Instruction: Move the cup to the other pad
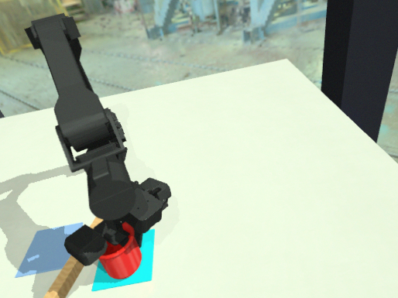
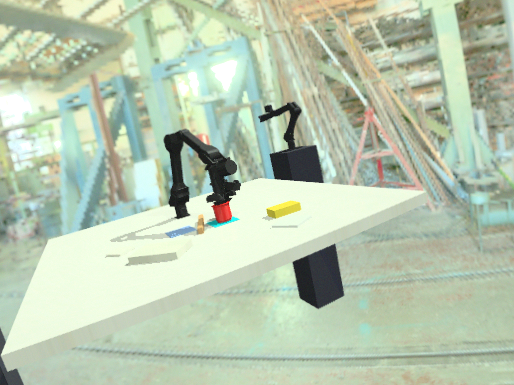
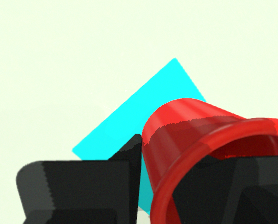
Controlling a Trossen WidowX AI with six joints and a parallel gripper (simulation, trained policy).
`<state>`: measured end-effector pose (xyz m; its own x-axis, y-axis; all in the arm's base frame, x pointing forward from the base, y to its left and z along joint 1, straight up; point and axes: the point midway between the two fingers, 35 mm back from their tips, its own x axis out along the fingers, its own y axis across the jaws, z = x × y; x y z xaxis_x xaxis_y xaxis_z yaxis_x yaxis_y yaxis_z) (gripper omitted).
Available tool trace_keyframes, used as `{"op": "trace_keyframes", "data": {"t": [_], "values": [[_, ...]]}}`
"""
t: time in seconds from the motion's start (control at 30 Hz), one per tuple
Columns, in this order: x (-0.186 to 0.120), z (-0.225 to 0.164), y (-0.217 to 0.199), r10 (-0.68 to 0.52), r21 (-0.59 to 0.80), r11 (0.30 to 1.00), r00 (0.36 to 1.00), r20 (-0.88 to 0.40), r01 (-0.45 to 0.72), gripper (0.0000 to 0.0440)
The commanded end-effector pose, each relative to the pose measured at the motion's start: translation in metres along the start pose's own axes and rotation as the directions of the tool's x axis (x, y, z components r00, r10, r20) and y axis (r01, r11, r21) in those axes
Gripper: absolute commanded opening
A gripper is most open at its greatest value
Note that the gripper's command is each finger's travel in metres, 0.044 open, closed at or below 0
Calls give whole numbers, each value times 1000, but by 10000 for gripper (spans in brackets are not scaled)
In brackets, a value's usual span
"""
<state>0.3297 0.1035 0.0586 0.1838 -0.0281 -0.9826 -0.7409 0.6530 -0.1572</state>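
- Cup (image 1: 121, 263) (image 2: 223, 213) (image 3: 172, 122), round, red and thick-rimmed, stood over the flat cyan square pad (image 1: 148, 263) (image 2: 234, 219) (image 3: 130, 112), close to upright; I could not tell whether its base touched down fully.
- Long tan wooden bar (image 1: 67, 275) (image 2: 201, 224) lay between that pad and the flat blue pad (image 1: 48, 251) (image 2: 181, 232), so the crossing was done.
- My black gripper (image 1: 129, 239) (image 2: 221, 202) (image 3: 149, 139) had its fingers narrowly parted astride the cup's wall, one inside, one outside; whether they pinched it or had slackened, I could not tell.
- Marbles were out of my sight, so level handling mattered, in my judgement.
- Setting down well called for firm, even contact with the pad before any wider spread.
- Slow opening, without sideways drift, would have suited the release best.
- Lifting straight up came after that: an inner finger catching the rim could have tipped the cup.
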Motion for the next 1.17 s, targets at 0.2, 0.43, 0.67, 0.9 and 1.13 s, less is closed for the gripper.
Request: {"op": "trace_keyframes", "data": {"t": [0.2,0.43,0.67,0.9,1.13], "values": [[-13,4,-5,-14,30,999,997,71,12,115],[-25,-1,-1,-3,28,1000,995,103,0,142],[-39,-5,1,-1,30,1000,990,139,-3,174],[-58,-7,2,-10,39,999,983,184,3,212],[-80,-6,-2,-38,51,998,971,236,27,261]]}}
